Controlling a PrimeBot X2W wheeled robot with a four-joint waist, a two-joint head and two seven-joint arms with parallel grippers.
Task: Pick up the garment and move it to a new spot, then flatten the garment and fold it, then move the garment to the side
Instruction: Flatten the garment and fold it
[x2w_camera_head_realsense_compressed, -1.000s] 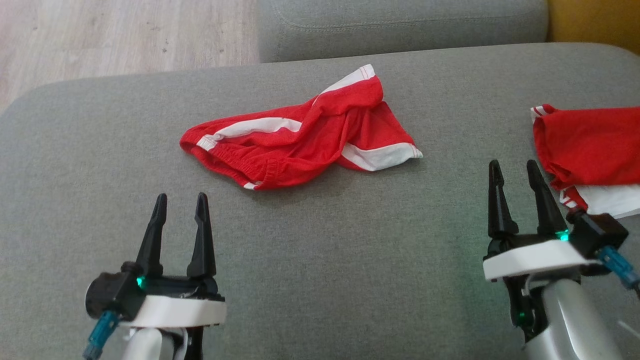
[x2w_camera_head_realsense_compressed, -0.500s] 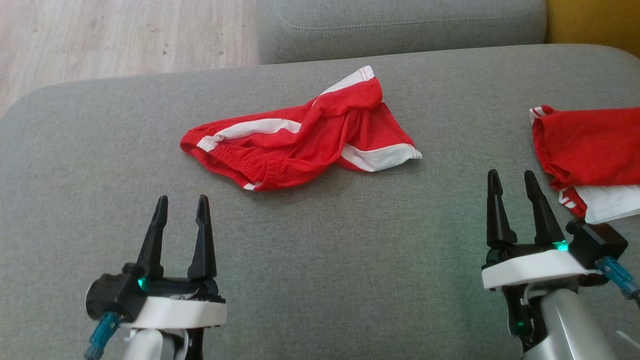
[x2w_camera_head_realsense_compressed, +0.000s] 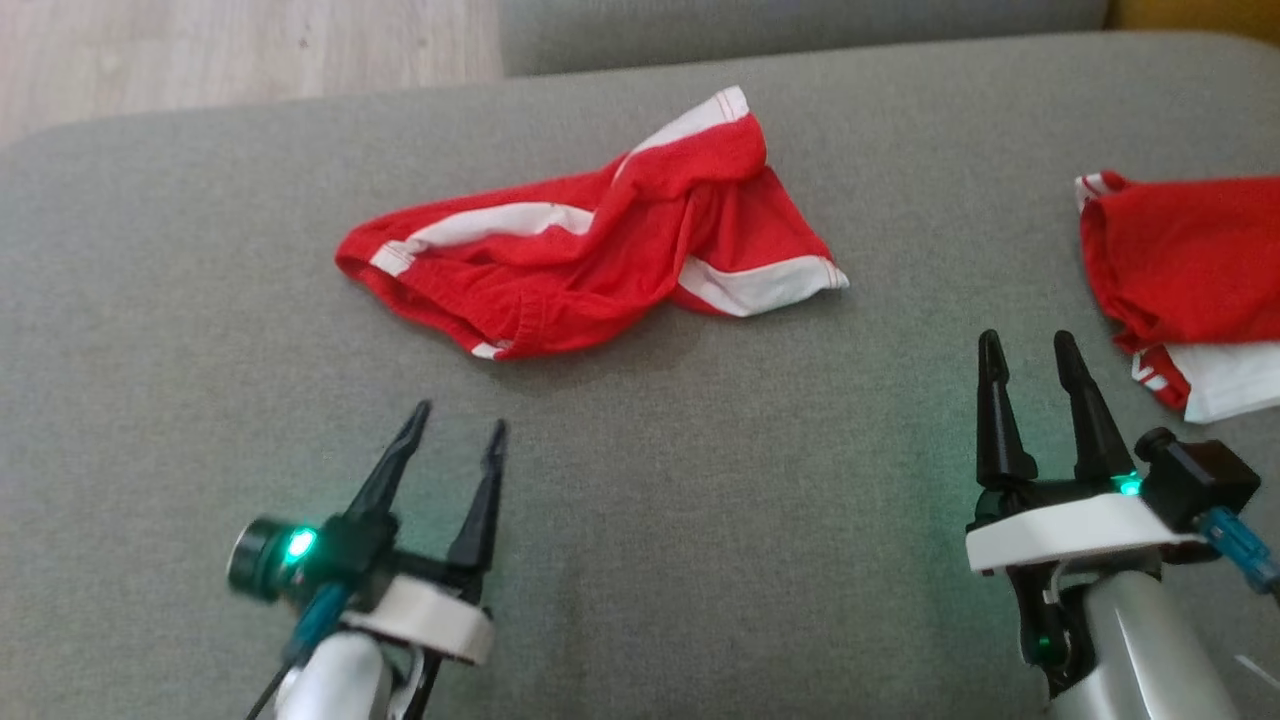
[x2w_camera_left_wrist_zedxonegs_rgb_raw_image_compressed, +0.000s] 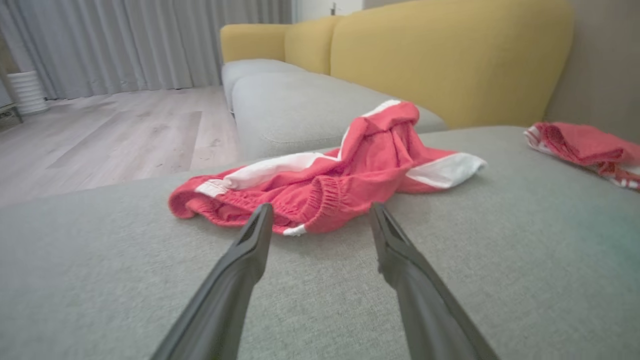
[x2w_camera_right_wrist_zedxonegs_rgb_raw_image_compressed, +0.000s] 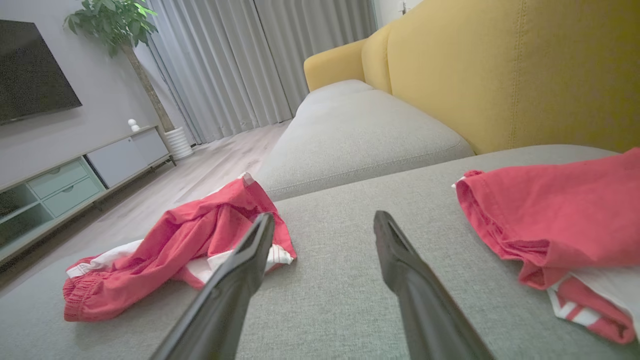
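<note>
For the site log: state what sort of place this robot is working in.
Probably a home living room: a grey and yellow sofa, a dark television above a low cabinet, and long curtains.

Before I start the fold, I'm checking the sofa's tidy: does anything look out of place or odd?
The red garment lies crumpled and twisted in the middle of the grey cushion, not flat. A second red-and-white garment lies apart, to its right. Nothing looks torn or spilled.
</note>
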